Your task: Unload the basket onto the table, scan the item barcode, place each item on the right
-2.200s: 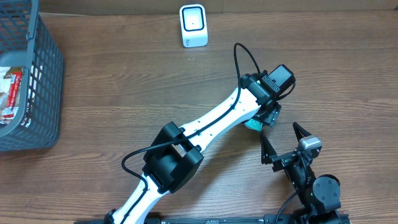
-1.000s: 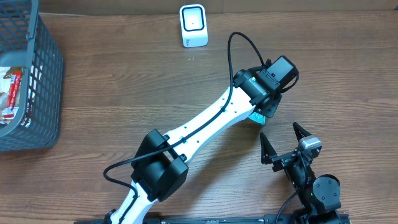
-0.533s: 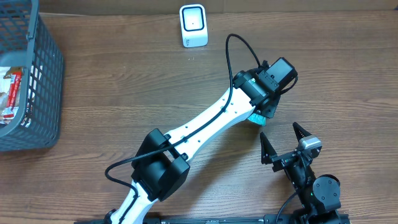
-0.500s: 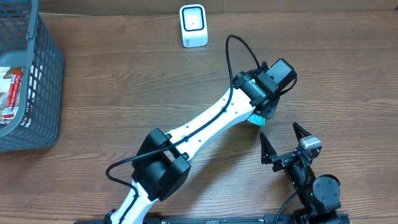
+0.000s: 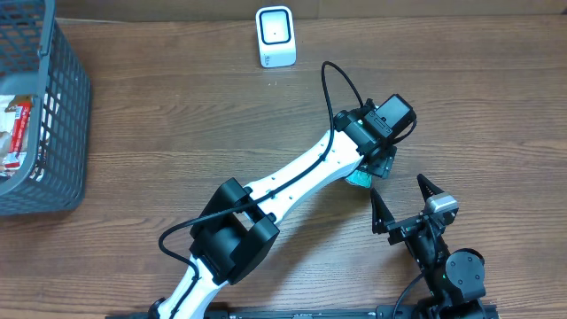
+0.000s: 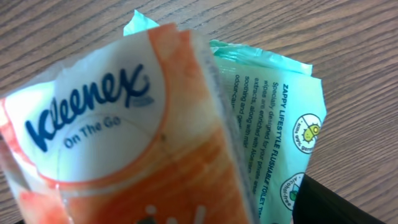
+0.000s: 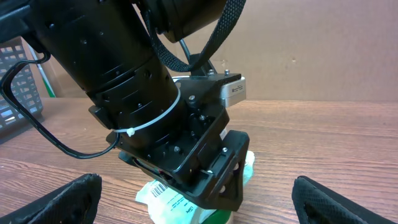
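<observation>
- The brown wooden bench (image 5: 177, 115) carries the whole setup.
- The white left arm (image 5: 301, 173) stretches diagonally from the near edge towards the right half of the bench.
- A grey mesh basket (image 5: 66, 115) sits at the far left edge, and we can see a few packets inside it.
- The right gripper (image 5: 399, 190) sits near the bottom right. Its jaws are spread wide with nothing between them, and it's just beside the left gripper.
- The left gripper (image 5: 374, 168) hangs low over the bench. It's holding the green pack.
- The white scanner (image 5: 275, 36) stands at the back edge, well apart from the packs.
- The orange-and-white Kleenex tissue pack (image 6: 118, 143) fills the left wrist view, right up at the camera.
- The green wipes pack (image 6: 273, 124) is just behind it, held up off the bench in the left gripper.
- A barcode (image 7: 163, 190) shows on the pale pack end poking out below that gripper.
</observation>
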Available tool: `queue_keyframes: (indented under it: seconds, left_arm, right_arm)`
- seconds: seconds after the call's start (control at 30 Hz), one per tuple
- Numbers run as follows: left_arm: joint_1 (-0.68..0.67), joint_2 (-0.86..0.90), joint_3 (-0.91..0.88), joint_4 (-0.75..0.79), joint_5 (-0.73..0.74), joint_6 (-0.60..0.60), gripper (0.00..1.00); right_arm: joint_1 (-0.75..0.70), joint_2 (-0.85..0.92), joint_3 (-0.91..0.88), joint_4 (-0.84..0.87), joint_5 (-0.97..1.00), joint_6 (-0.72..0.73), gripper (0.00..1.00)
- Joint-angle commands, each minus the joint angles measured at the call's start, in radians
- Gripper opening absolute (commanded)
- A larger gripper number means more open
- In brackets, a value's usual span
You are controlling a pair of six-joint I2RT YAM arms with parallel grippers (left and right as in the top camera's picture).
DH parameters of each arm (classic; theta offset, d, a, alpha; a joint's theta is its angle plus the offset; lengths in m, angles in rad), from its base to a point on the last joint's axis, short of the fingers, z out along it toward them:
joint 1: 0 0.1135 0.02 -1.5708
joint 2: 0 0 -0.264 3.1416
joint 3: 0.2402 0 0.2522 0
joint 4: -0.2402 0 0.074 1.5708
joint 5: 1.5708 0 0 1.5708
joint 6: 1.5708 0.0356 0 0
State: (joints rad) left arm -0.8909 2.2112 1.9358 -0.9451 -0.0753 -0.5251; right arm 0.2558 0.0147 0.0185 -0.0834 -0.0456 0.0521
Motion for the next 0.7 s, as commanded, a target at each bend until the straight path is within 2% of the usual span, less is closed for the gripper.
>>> queue_keyframes:
  seconds: [0.0, 0.17, 0.3, 0.53, 0.67]
  left_arm:
    - [-0.013, -0.007, 0.010, 0.003, -0.010, -0.006, 0.80]
    - [-0.011, -0.007, 0.010, 0.017, -0.014, 0.035, 0.73]
    - [-0.011, -0.008, 0.010, 0.019, -0.040, 0.051, 0.72]
    - [-0.011, -0.008, 0.016, 0.019, -0.040, 0.078, 0.80]
    - [-0.011, -0.008, 0.019, 0.019, -0.064, 0.081, 0.70]
  right_arm:
    - [-0.003, -0.012, -0.011, 0.003, -0.001, 0.005, 1.00]
    - [-0.003, -0.012, -0.011, 0.003, -0.001, 0.005, 1.00]
    - [-0.003, -0.012, -0.011, 0.003, -0.001, 0.005, 1.00]
    - [-0.003, -0.012, -0.011, 0.003, -0.001, 0.005, 1.00]
    - [-0.003, -0.012, -0.011, 0.003, -0.001, 0.005, 1.00]
